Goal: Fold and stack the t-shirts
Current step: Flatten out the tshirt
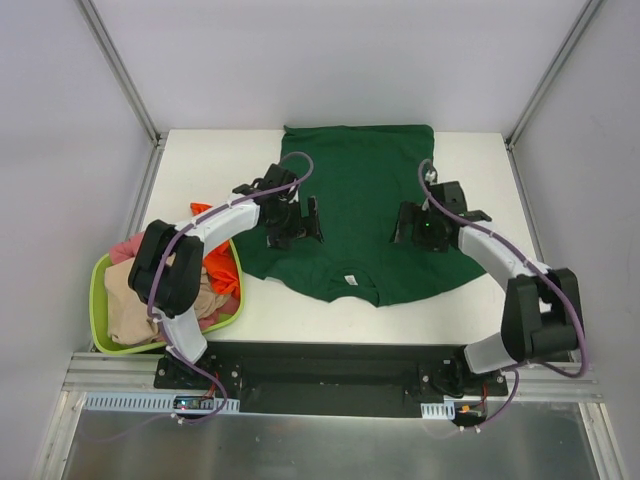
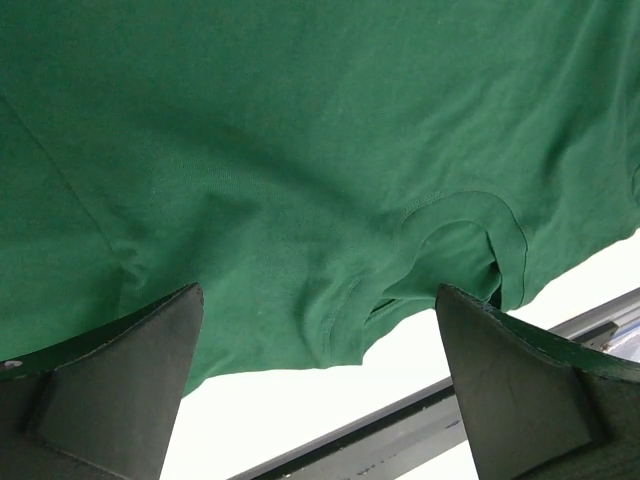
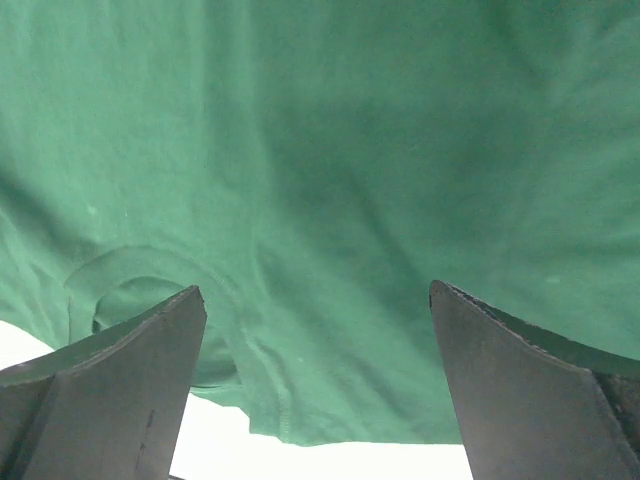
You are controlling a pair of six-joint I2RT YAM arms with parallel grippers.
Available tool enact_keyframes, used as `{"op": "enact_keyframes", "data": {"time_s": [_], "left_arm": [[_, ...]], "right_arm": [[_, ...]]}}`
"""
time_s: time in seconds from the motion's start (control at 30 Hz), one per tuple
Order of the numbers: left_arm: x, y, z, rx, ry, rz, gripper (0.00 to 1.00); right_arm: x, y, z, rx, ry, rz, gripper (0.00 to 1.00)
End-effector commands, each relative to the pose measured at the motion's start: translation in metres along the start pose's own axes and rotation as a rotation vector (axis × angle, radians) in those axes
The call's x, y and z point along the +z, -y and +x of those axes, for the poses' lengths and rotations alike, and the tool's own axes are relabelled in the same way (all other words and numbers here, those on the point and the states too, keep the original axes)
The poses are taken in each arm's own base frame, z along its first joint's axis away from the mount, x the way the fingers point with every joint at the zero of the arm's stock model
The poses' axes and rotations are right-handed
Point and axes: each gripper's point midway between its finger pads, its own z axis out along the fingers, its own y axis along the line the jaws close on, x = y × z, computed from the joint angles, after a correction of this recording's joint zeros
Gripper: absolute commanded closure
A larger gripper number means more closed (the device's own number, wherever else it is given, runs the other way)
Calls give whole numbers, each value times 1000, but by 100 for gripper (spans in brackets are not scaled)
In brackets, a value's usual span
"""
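Early stage: green t-shirt (image 1: pixel 360 205) lies spread flat mid-surface (image 1: pixel 210 170), collar near, no fold made, left pincer (image 1: pixel 296 232) and right pincer (image 1: pixel 418 232) both wide open above it gripping nothing, other shirts (image 1: pixel 128 305) heaped in the basket (image 1: pixel 96 305) near left.

My left hand (image 2: pixel 318 292) hangs spread wide over the green t-shirt (image 2: pixel 300 150). I see its collar (image 2: pixel 515 250) lying near the edge of the white bench (image 2: pixel 280 420).

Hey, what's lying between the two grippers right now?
Only bare cloth of the dark green t-shirt, spread on the table. The left gripper and right gripper hang open over it; the top view shows nothing else between them.
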Motion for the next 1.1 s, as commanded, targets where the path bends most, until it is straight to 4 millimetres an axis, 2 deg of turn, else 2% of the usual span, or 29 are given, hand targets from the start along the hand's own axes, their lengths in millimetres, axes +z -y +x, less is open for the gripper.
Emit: {"op": "enact_keyframes", "data": {"time_s": [0.0,0.1,0.2,0.37,0.47,0.53,0.6,0.7,0.77,0.87,0.9,0.93,1.03,1.07], "left_arm": [[5,-5,11,-49,-28,-19,1],[16,-18,32,-80,-97,-41,1],[25,-24,59,-81,-168,-58,1],[24,-8,113,-16,-281,-30,1],[15,13,148,60,-342,14,1],[9,35,172,133,-408,85,1],[7,60,197,240,-475,172,1],[17,105,217,313,-561,331,1],[30,131,217,335,-573,366,1],[56,158,197,324,-504,353,1],[62,169,191,306,-489,356,1],[68,178,185,283,-479,360,1],[77,208,178,250,-488,419,1],[73,217,175,270,-486,450,1]], "right_arm": [[21,-23,31,23,-125,-80,4],[28,-12,49,48,-175,-34,4],[28,5,57,54,-187,51,4],[19,45,68,129,-215,221,4],[19,62,66,194,-246,241,4],[22,67,56,211,-257,232,4],[30,73,35,210,-259,232,4],[50,76,1,208,-294,202,4],[68,68,-19,188,-343,161,4],[96,60,-35,174,-393,109,4],[102,58,-52,164,-372,95,4],[109,56,-56,166,-383,90,4],[113,58,-75,104,-374,91,4],[110,60,-80,90,-370,99,4]]}}
